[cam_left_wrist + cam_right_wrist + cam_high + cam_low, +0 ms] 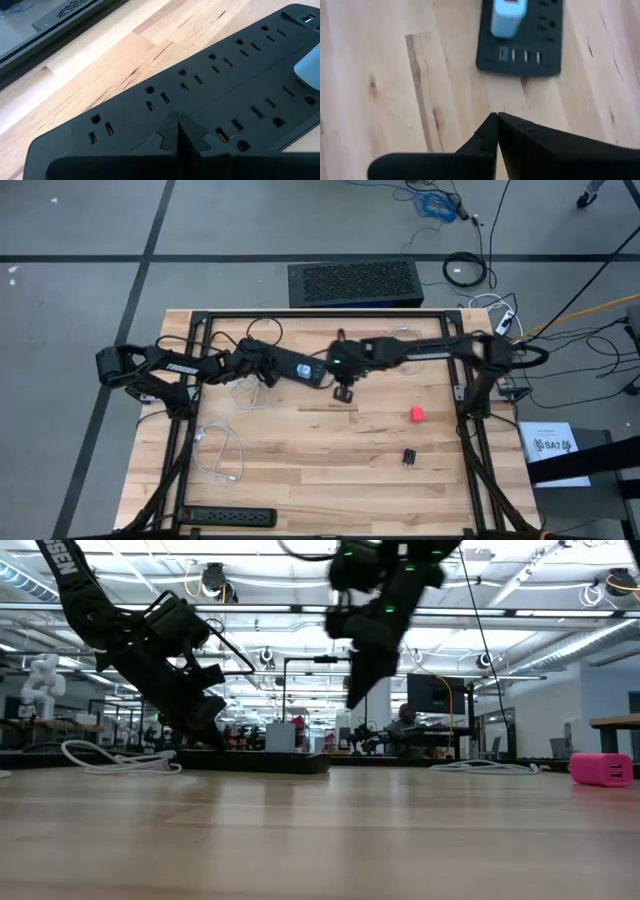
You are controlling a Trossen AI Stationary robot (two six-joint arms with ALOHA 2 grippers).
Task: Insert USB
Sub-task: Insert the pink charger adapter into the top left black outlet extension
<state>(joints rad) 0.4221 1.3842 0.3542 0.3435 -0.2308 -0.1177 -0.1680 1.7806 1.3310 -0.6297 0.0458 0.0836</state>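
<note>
A black power strip [297, 369] lies flat on the wooden table, with a pale blue charger [507, 20] plugged into it and a row of USB ports [520, 55] at one end. My left gripper [177, 119] is shut and sits on the strip's top. My right gripper [496, 116] is shut with nothing showing between its fingers. It hangs above the table [357, 700], just off the strip's USB end. A white cable [222, 450] lies loose on the table's near left part. My left gripper has its shut fingertips on the strip's top face [200, 120], between the two rows of sockets. It comes slanting down from the table's left [210, 732]. The strip stays flat on the table. The fingers themselves hide the exact spot of touch.
A pink block [417, 414] and a small black part [410, 456] lie right of centre. A second power strip [230, 517] sits at the near edge. More white cable [250, 392] lies near the left gripper. A black box [355, 283] stands beyond the far edge.
</note>
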